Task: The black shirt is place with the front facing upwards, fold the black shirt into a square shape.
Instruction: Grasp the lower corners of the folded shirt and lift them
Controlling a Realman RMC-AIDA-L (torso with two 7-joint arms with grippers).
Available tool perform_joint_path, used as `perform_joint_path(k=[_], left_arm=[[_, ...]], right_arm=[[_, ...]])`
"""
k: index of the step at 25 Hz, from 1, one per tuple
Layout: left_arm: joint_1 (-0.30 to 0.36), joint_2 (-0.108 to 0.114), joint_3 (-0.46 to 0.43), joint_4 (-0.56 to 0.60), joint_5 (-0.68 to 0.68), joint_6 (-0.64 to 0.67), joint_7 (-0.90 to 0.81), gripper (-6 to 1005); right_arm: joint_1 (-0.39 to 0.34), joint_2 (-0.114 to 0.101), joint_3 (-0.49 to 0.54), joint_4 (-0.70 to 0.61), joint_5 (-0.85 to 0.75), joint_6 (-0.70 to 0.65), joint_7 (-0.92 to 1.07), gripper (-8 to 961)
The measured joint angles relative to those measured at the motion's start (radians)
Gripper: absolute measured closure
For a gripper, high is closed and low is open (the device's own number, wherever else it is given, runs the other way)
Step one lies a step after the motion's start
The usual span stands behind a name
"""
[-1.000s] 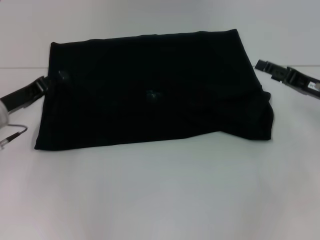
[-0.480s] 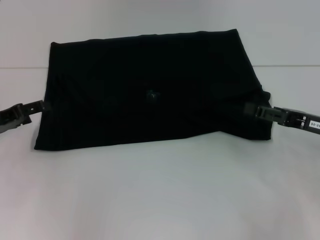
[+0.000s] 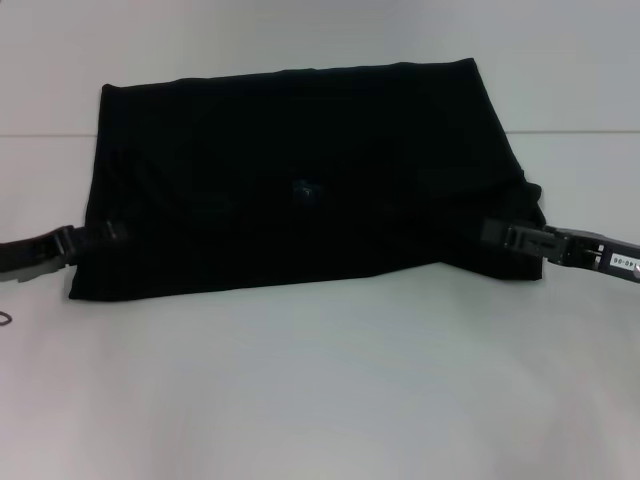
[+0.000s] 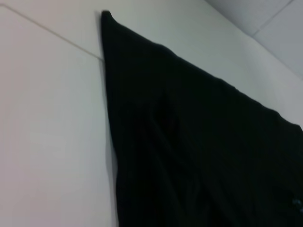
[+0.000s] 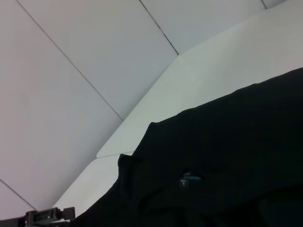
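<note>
The black shirt [image 3: 300, 190], folded, lies flat on the white bench [image 3: 320, 390]; only its small blue neck tag [image 5: 183, 182] shows, its writing unreadable. The left gripper [image 3: 95, 236] and right gripper [image 3: 500, 235] each meet a side edge near the front corners; the left one's fingers grip no cloth, but whether the right one's do cannot be told.

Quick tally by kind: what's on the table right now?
Shirts: 1, the black shirt, folded into a wide rectangle.
Grippers: 2, left gripper at its left edge, right gripper at its right edge.
Total: 3.

Table: we are seeing a plain white tabletop [image 3: 320, 390], a thin seam running toward three o'clock.
Light: even glare is washing it.
</note>
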Motion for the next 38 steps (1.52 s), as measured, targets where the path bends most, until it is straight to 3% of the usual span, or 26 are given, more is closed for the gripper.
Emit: perform_joint_path(k=[18, 22, 26, 30, 32, 35, 38], left_arm=[[0.005, -0.018, 0.041, 0.029, 0.039, 0.003, 0.007, 208], [0.003, -0.018, 0.041, 0.029, 0.041, 0.005, 0.020, 351], [0.002, -0.018, 0.040, 0.029, 0.041, 0.012, 0.031, 509], [0.001, -0.018, 0.040, 0.028, 0.040, 0.016, 0.039, 679], [0.000, -0.018, 0.040, 0.029, 0.040, 0.017, 0.043, 757], [-0.001, -0.018, 0.041, 0.031, 0.039, 0.024, 0.052, 874], [0.001, -0.018, 0.041, 0.037, 0.038, 0.033, 0.061, 927]], right_arm=[[-0.011, 0.010, -0.004, -0.003, 0.000, 0.012, -0.004, 20], [-0.015, 0.005, -0.004, -0.004, -0.005, 0.012, -0.004, 20], [-0.022, -0.012, -0.004, -0.032, -0.037, 0.010, 0.044, 21], [-0.028, -0.037, -0.003, -0.142, -0.120, 0.000, 0.229, 21], [-0.021, -0.057, -0.004, -0.204, -0.195, -0.012, 0.357, 22], [0.015, -0.103, -0.004, -0.265, -0.323, -0.026, 0.579, 22], [0.064, -0.137, -0.004, -0.277, -0.413, -0.036, 0.725, 22]])
